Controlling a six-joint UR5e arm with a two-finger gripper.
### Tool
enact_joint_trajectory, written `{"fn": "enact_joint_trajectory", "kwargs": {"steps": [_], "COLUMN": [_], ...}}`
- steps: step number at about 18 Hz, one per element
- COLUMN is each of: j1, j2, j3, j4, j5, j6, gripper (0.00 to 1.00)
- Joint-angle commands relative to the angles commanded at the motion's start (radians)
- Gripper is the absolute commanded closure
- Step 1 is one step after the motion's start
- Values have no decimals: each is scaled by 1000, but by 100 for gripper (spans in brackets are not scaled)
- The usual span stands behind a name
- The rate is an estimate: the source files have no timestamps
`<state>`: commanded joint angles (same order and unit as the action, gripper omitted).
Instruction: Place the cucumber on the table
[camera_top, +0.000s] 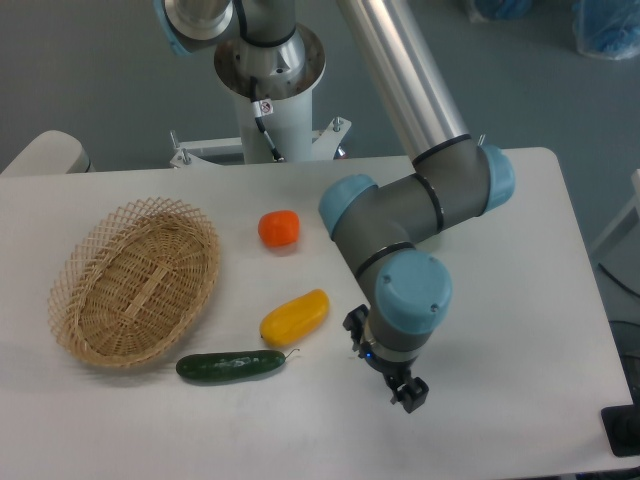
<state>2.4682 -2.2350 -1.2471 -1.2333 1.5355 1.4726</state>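
The dark green cucumber lies flat on the white table, just in front of the basket's right end and below the yellow fruit. My gripper hangs over the table to the right of the cucumber, well apart from it. It holds nothing. Its fingers point down and are partly hidden by the wrist, so I cannot tell whether the jaws are open or shut.
A woven wicker basket sits empty at the left. A yellow oblong fruit lies just above the cucumber. An orange-red fruit lies further back. The arm's base stands at the table's far edge.
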Motion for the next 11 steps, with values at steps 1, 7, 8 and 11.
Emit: {"fn": "enact_joint_trajectory", "kwargs": {"steps": [1,7,8,11], "j1": [2,21,21,21], "j2": [-2,-9,-9,-9], "j3": [0,6,6,5], "j4": [2,3,3,5], "j5": [0,0,0,-2], "j6": [8,63,63,63], "gripper": [0,0,0,0]}}
